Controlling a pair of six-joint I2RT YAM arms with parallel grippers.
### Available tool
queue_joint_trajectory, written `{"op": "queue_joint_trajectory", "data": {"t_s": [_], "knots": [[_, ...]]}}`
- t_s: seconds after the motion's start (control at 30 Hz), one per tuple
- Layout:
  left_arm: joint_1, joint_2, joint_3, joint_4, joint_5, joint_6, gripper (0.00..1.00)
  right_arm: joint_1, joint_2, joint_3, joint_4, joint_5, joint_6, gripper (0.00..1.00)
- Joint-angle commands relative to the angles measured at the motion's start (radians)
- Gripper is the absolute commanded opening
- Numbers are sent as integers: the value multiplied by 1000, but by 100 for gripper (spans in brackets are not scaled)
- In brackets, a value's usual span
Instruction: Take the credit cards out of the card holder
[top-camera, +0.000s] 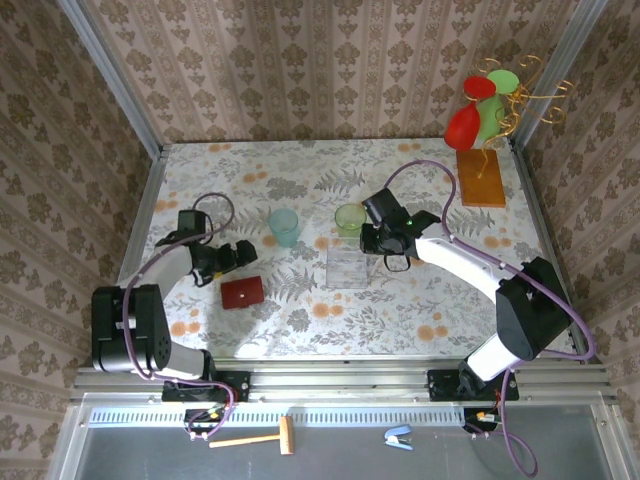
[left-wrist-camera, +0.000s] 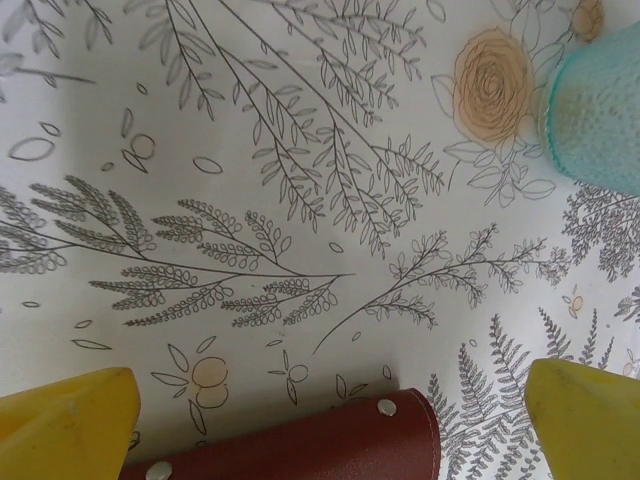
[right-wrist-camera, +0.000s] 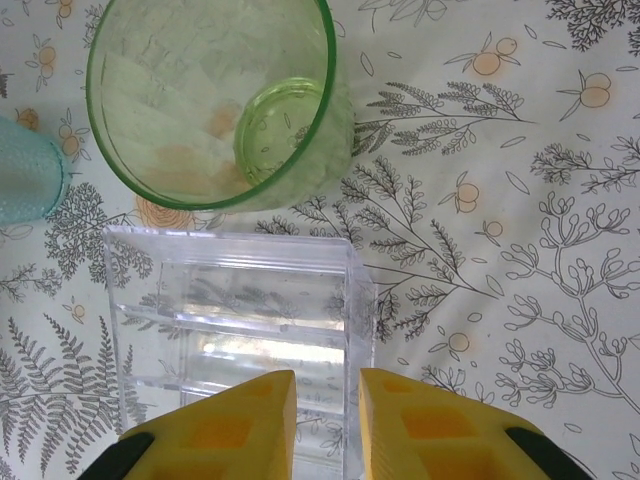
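Table (top-camera: 420, 320): covered with a floral cloth and enclosed by patterned walls on three sides.
Right arm (top-camera: 470, 265): reaches from its base at the near right edge towards the table centre.
Left arm (top-camera: 160, 275): folded close to its base at the near left, with the wrist pointing right.
Wooden board (top-camera: 481, 177): stands in the far right corner, with a red and a green rounded shape and gold wire curls above it.
Clear box (top-camera: 348, 267): a transparent plastic box near the table centre, just in front of the green cup.
Right gripper (top-camera: 373, 240): sits at the right side of the clear box. In the right wrist view its yellow fingers (right-wrist-camera: 420, 425) stand a narrow gap apart over the box's right wall. They do not pinch the wall.
Left gripper (top-camera: 235, 255): positioned just behind the card holder. In the left wrist view its yellow fingers (left-wrist-camera: 70, 425) are spread wide, one at each lower corner, and hold nothing.
Green cup (top-camera: 350, 218): upright, translucent, its base just beside the far wall of the clear box.
Teal cup (top-camera: 284, 226): upright, to the left of the green cup and apart from it.
Card holder (top-camera: 242, 292): a dark-red rectangle lying flat on the cloth at the near left. In the left wrist view its edge, with two metal studs, lies between the spread fingers and touches neither.
Wooden mallet (top-camera: 262, 438): lies on the ledge in front of the arm bases.
Blue stapler (top-camera: 400, 436): lies on the same ledge, to the right of the mallet.
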Motion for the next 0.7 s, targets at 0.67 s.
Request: {"op": "queue_joint_trajectory", "data": {"t_s": [0.67], "knots": [[-376, -329, -219, -127, -140, -232, 100, -3, -14, -26, 15, -68, -18, 23]]}}
